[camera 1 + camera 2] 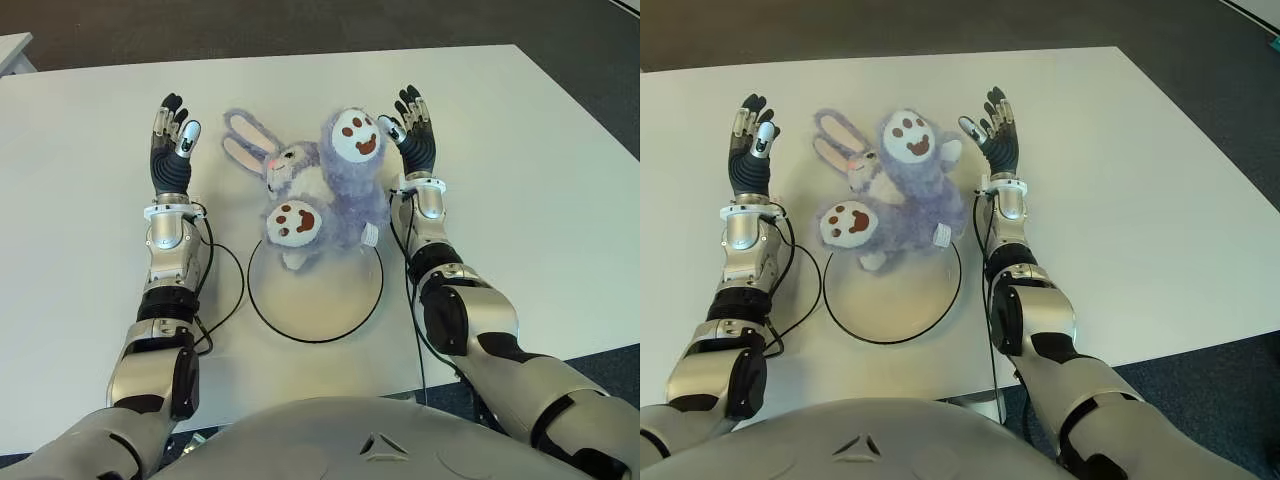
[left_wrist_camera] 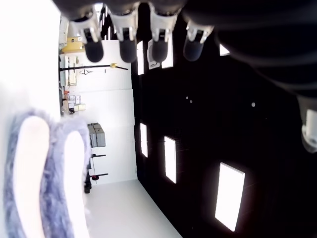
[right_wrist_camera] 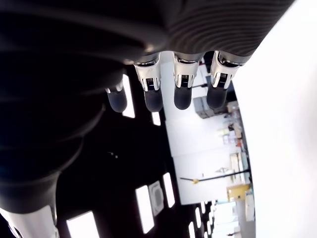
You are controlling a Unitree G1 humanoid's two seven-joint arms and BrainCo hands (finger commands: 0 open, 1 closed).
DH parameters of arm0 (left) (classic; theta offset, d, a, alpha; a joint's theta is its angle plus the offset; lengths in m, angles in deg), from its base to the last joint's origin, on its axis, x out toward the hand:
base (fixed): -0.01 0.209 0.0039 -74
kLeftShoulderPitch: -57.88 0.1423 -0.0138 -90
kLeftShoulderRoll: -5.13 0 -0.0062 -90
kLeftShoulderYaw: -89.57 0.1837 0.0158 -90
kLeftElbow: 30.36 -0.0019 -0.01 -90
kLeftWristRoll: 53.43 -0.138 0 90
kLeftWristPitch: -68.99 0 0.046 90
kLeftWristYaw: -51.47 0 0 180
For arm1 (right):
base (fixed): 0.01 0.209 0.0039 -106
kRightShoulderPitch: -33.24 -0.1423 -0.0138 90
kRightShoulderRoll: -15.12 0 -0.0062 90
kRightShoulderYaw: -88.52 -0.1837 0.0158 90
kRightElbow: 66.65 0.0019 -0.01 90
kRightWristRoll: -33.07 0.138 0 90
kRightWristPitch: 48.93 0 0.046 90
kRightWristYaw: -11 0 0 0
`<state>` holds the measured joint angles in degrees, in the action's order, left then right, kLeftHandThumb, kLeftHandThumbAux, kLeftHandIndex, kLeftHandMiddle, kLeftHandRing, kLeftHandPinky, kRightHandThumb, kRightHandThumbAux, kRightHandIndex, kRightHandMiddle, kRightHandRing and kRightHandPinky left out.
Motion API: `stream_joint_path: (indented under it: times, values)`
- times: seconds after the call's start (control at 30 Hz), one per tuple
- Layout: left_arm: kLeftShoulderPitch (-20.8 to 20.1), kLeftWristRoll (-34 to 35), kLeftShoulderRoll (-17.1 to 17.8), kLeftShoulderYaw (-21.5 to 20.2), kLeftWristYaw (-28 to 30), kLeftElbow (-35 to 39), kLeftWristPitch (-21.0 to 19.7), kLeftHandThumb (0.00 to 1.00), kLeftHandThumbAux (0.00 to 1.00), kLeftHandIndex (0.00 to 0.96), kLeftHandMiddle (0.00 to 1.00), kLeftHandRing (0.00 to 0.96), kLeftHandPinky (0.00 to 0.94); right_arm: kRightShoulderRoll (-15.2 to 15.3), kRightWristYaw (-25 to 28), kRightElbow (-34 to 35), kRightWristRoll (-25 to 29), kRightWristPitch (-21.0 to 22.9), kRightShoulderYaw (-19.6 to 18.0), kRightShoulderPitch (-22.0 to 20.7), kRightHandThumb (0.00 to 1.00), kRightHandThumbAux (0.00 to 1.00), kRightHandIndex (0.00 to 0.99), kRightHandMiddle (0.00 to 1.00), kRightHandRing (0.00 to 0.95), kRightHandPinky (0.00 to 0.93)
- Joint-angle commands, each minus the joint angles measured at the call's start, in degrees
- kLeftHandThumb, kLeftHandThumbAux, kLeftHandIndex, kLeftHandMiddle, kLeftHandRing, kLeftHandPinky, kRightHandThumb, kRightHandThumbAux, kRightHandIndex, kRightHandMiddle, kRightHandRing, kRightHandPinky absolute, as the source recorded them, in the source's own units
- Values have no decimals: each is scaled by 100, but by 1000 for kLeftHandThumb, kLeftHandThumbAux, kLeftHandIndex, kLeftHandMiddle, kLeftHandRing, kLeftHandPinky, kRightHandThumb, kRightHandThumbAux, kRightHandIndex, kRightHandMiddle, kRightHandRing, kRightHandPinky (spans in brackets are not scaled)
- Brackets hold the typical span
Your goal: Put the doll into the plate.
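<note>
On the table [image 1: 560, 200], the plate [image 1: 345, 322] sits near the front edge, between the forearms. The doll [image 1: 325, 185] lies across the plate's far rim, mostly beyond it. The left hand [image 1: 172, 148] and right hand [image 1: 412, 130] flank the doll, fingers spread, holding nothing.

A purple bunny doll [image 1: 325, 185] lies across the far rim of the plate [image 1: 316, 296], between the spread left hand [image 1: 172, 145] and right hand [image 1: 412, 130].
</note>
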<state>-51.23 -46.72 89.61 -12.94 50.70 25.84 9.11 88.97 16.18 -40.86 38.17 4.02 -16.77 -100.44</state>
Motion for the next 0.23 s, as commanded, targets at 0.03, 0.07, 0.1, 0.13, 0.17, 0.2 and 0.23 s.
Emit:
stream_joint_path:
  times: [0.03, 0.07, 0.1, 0.13, 0.17, 0.2, 0.23]
  values:
    - [575, -43, -196, 66, 107, -252, 50, 0, 413, 0, 52, 34, 0, -155, 29, -126, 162, -18, -44, 536, 0, 712, 40, 48, 36, 44]
    - [579, -40, -200, 65, 113, -250, 67, 0, 411, 0, 52, 34, 0, -157, 33, -108, 165, -17, -44, 543, 7, 711, 40, 48, 37, 43]
    - [582, -36, -204, 64, 118, -248, 83, 0, 410, 0, 52, 34, 0, -160, 38, -89, 171, -18, -46, 550, 11, 710, 40, 47, 36, 43]
    - [584, -34, -206, 63, 120, -248, 91, 0, 409, 0, 51, 34, 0, -162, 41, -78, 174, -17, -47, 554, 13, 709, 40, 47, 37, 43]
    - [585, -34, -210, 60, 121, -248, 101, 0, 408, 0, 51, 34, 0, -165, 47, -62, 182, -18, -49, 560, 15, 709, 40, 47, 37, 43]
    - [583, -38, -216, 60, 118, -249, 109, 0, 407, 0, 51, 34, 0, -162, 55, -51, 191, -16, -52, 563, 20, 707, 41, 47, 37, 44]
    - [585, -42, -228, 57, 106, -247, 120, 0, 406, 0, 51, 34, 0, -163, 54, -29, 195, -30, -51, 569, 22, 706, 41, 47, 37, 44]
